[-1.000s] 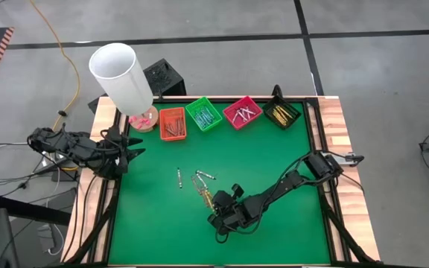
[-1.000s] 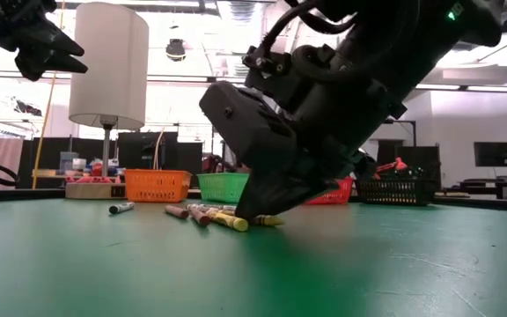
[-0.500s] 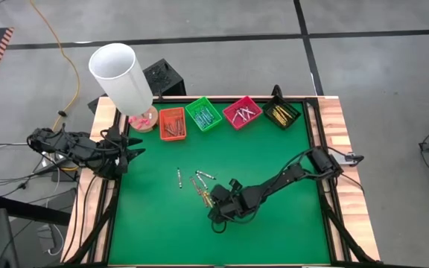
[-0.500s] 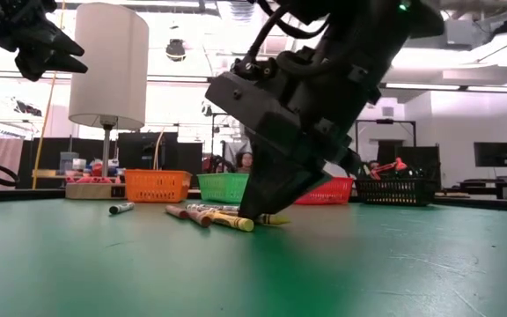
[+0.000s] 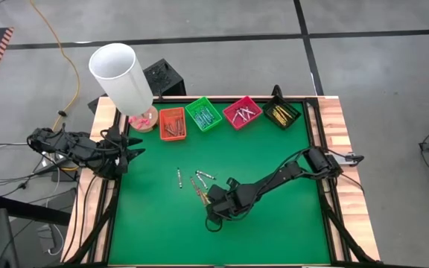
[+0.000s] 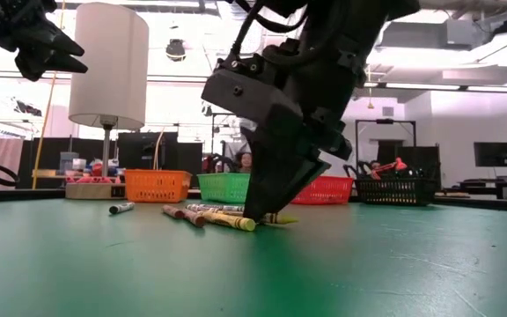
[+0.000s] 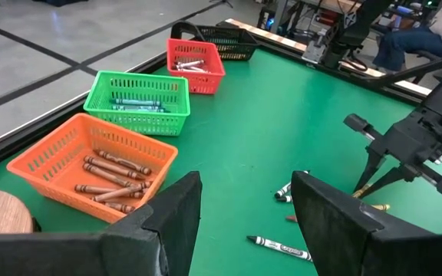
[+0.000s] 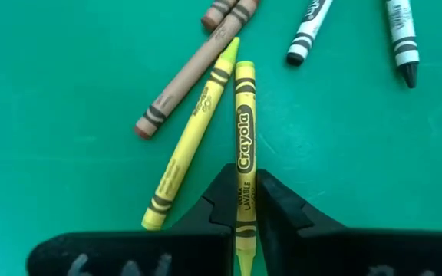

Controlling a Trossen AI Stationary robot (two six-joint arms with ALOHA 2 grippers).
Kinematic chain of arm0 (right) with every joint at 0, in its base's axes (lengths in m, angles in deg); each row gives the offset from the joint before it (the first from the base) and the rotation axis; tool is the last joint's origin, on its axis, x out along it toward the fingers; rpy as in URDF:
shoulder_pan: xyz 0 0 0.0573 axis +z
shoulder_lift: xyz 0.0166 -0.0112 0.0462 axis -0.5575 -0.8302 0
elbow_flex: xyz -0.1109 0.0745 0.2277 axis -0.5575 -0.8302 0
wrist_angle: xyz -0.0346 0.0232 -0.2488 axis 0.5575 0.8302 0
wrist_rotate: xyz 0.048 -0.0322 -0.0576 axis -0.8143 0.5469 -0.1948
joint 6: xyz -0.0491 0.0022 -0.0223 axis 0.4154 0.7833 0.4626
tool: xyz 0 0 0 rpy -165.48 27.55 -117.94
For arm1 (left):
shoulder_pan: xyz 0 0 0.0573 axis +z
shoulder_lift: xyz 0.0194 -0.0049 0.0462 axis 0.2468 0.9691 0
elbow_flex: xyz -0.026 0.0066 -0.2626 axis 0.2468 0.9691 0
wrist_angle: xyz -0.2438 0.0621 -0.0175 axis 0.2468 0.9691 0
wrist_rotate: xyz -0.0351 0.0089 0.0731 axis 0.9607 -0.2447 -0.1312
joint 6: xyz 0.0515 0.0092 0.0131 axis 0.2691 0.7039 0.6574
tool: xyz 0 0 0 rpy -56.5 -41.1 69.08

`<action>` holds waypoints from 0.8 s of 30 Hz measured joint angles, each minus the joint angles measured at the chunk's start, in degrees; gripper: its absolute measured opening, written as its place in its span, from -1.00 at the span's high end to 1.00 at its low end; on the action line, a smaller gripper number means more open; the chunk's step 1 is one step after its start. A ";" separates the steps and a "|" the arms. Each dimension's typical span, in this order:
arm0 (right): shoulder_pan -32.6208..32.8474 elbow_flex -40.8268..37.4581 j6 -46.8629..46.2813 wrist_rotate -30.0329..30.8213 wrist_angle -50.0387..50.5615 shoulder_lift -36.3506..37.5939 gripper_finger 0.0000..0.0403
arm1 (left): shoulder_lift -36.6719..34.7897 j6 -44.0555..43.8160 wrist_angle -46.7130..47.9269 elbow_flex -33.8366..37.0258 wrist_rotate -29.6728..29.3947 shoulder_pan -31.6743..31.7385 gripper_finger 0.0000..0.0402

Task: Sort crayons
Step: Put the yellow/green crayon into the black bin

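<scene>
Pinching yellow crayon (image 8: 244, 146) on mat: right tool (image 8: 242, 201); left tool (image 7: 244, 201) spread.

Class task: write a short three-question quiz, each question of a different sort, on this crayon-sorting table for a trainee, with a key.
1. True or false: the right claw has a yellow crayon between its fingers.
2. Which tray holds brown crayons? A) orange tray B) green tray C) red tray
3. Fill in: the left claw waits near the table's ____ edge.

Key: 1 true; 2 A; 3 left.
</scene>
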State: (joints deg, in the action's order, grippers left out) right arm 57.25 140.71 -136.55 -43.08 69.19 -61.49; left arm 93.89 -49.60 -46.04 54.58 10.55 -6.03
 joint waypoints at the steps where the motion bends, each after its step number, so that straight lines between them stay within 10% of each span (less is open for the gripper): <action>1: -0.17 0.55 0.47 -0.63 0.76 -0.03 0.75 | 0.00 0.00 -0.02 0.00 0.00 0.00 0.04; 24: -1.83 2.59 -5.77 5.09 10.67 2.97 0.98 | 0.00 0.00 0.00 0.00 0.02 -0.01 0.04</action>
State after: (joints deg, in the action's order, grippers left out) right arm 55.42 143.29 -142.32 -37.99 79.86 -58.52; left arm 93.89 -49.60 -46.04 54.58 10.57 -6.04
